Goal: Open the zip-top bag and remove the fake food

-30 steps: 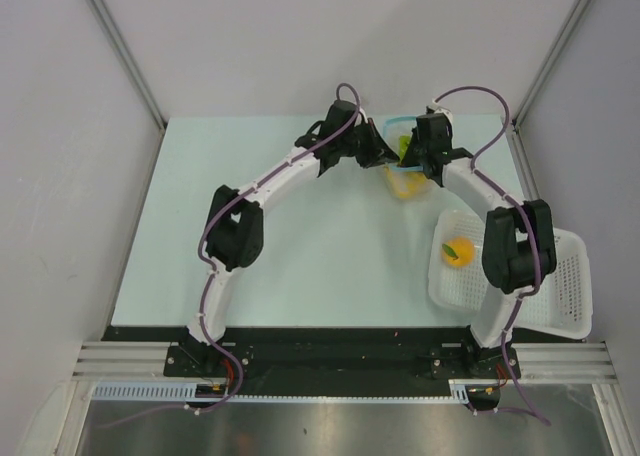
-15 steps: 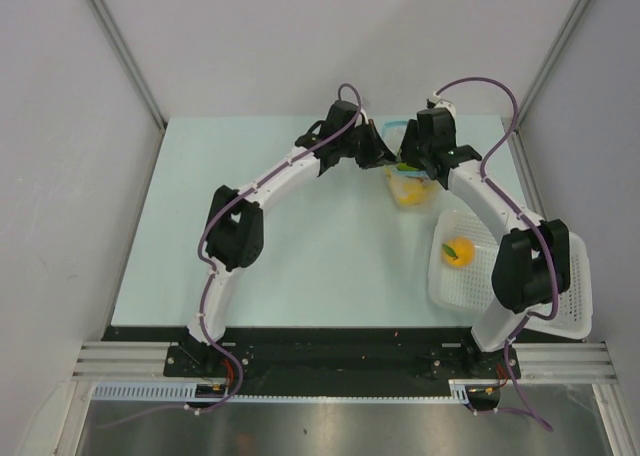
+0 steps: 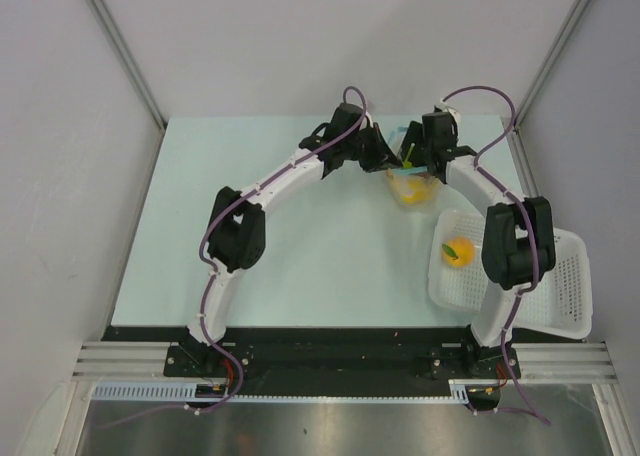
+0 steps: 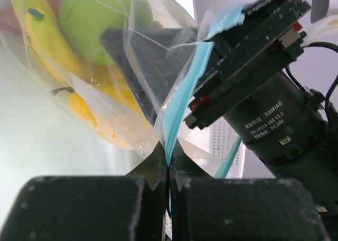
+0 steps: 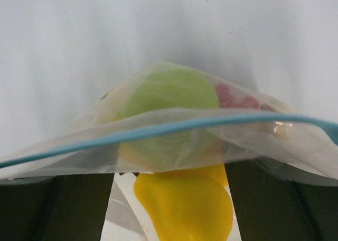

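Table [image 3: 300,236]: Bag [image 5: 169,119] at far centre, raised between grippers, fruit [image 4: 90,19] inside.
Basket [image 3: 570,306], near right: one orange [image 3: 457,251].
Left gripper [image 4: 168,161]: pinched onto zip strip [image 4: 182,93].
Right gripper [image 5: 169,209]: spread wide at mouth.
Risk: strip slipping from pinch, bag dropping.
Versus half-second earlier: right elbow swung inward.

From overhead, the zip-top bag [image 3: 410,198] is mostly hiding beneath the left end effector [image 3: 392,160] and right end effector [image 3: 416,162], its fruit [image 3: 404,184] too small to sort out. Inside the bag, the green apple [image 4: 92,24] and banana [image 4: 37,35] are running off the left wrist view's top edge. Its crinkled plastic is blurring the red berry cluster [image 5: 233,95], and the yellow pear [image 5: 182,209] is getting clipped at the right wrist view's bottom.
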Controlling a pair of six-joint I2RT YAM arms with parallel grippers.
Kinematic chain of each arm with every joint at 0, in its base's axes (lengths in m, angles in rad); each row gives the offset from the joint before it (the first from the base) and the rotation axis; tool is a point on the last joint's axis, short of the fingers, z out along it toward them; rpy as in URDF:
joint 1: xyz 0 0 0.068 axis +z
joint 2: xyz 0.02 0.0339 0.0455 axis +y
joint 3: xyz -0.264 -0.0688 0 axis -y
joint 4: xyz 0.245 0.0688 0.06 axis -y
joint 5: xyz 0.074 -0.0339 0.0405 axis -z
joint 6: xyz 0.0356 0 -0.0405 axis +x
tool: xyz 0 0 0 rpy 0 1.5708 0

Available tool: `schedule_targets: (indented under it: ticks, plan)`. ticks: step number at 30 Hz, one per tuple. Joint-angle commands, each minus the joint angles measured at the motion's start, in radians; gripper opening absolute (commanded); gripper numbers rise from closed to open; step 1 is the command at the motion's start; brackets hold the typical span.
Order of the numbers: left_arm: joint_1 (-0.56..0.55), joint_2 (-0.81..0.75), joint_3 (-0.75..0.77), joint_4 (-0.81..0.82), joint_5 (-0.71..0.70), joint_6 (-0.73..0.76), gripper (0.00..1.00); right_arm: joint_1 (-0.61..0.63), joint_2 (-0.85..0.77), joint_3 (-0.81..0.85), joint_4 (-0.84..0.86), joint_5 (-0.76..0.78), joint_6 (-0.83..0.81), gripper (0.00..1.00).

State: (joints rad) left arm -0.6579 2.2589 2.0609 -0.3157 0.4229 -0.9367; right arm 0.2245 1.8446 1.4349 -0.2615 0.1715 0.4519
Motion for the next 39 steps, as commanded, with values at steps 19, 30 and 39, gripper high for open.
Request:
schedule_targets:
  ticks: [19,30,39]
  plan:
    - [-0.006,-0.016,0.036,0.003,0.019,0.009,0.0,-0.037,0.16,0.079,0.277,-0.067,-0.05,0.54]
    - [0.015,-0.022,0.081,-0.043,-0.032,0.065,0.0,0.039,0.01,0.173,-0.077,0.014,-0.073,0.33]
    - [0.014,-0.03,0.053,-0.033,-0.016,0.056,0.0,0.073,-0.137,0.16,-0.234,0.028,-0.065,0.33]
